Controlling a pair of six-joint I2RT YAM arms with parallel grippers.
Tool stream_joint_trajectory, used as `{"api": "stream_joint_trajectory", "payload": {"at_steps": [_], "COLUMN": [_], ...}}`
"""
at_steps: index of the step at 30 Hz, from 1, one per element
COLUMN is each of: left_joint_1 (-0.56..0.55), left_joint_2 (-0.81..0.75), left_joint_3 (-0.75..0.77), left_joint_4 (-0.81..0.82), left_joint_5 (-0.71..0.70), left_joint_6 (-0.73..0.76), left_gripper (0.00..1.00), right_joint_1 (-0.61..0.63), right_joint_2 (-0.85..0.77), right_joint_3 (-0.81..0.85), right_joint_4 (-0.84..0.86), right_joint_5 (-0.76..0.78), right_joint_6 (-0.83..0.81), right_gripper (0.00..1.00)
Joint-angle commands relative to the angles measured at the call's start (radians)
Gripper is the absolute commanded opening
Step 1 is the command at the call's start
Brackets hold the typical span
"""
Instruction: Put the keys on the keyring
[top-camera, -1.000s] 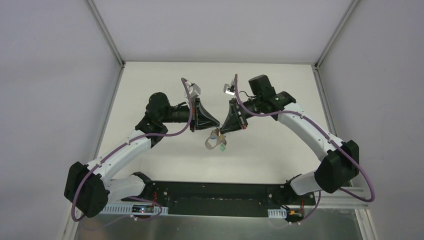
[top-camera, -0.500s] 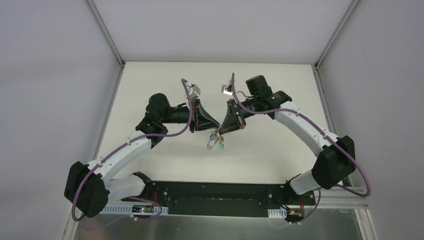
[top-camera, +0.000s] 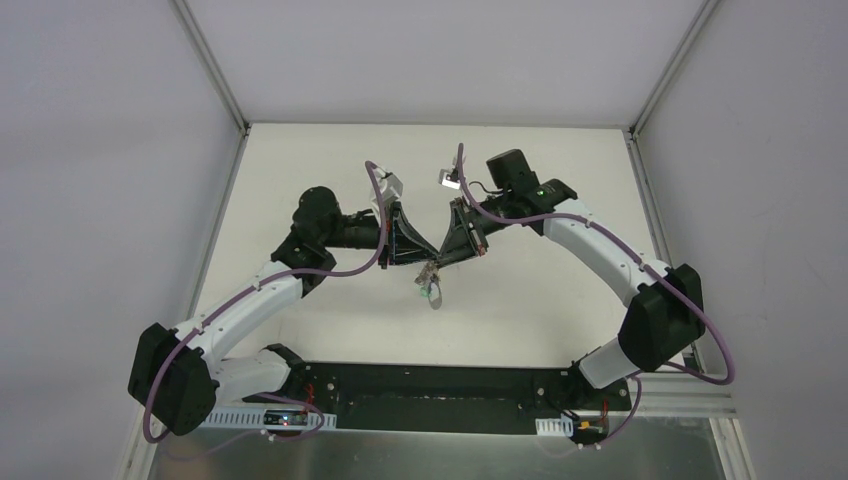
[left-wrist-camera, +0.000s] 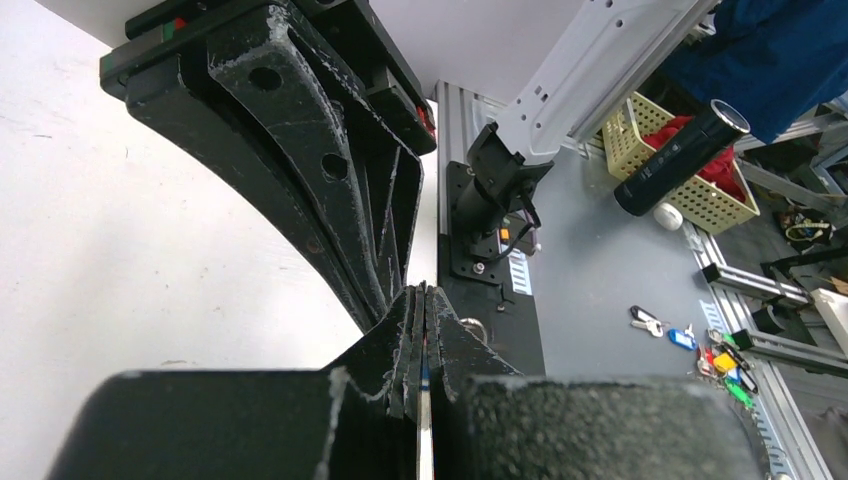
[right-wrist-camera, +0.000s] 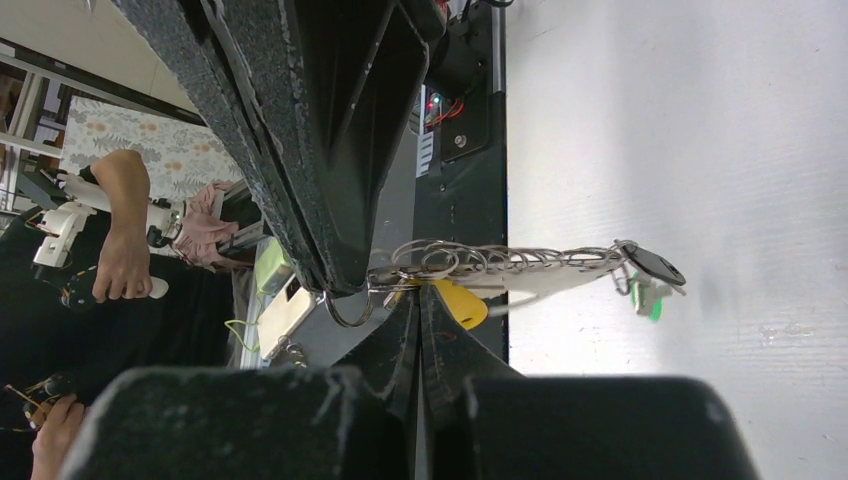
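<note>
Both grippers met tip to tip over the white table (top-camera: 300, 170), and the keyring (top-camera: 431, 289) dangled from where they met (edge-on in the right wrist view). The left gripper (top-camera: 423, 261) was clamped on a thin silver sliver (left-wrist-camera: 425, 440) edged with blue. The right gripper (top-camera: 437, 264) was pressed closed. A yellow-headed key (right-wrist-camera: 462, 304) sat against its tips, but whether it was pinched could not be told. A black-headed key (right-wrist-camera: 655, 267) and a green-headed key (right-wrist-camera: 651, 307) hung at the ring's far end.

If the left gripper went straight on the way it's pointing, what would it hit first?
The right gripper: the left gripper points straight at it, their shut tips all but touching. The keyring hangs just below that line, though depth is unclear.
</note>
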Motion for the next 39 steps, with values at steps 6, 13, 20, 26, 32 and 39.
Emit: {"api": "stream_joint_trajectory", "payload": {"at_steps": [6,13,20,26,32,39], "left_joint_1": [-0.002,0.000,0.002,0.005,0.005,0.005], "left_joint_2": [-0.041,-0.042,-0.041,-0.040,-0.029,-0.023], "left_joint_3": [0.007,0.012,0.019,0.019,0.016,0.013], "left_joint_4": [0.018,0.005,0.000,0.010,0.079,0.122], "left_joint_5": [0.036,0.034,0.035,0.030,0.015,-0.009], "left_joint_6": [0.044,0.054,0.056,0.045,-0.024,-0.065], "left_gripper": [0.00,0.00,0.00,0.00,0.00,0.00], "right_joint_1": [-0.023,-0.030,-0.037,-0.041,-0.039,-0.018], "right_joint_2": [-0.074,-0.119,-0.147,-0.193,-0.201,-0.202], "right_joint_3": [0.014,-0.015,-0.035,-0.057,-0.081,-0.124], "right_joint_4": [-0.015,-0.018,-0.013,0.013,0.038,0.080], "right_joint_5": [0.013,0.029,0.056,0.088,0.076,0.068], "right_joint_6": [-0.066,-0.082,-0.089,-0.088,-0.085,-0.073], "right_gripper": [0.00,0.00,0.00,0.15,0.34,0.50]}}
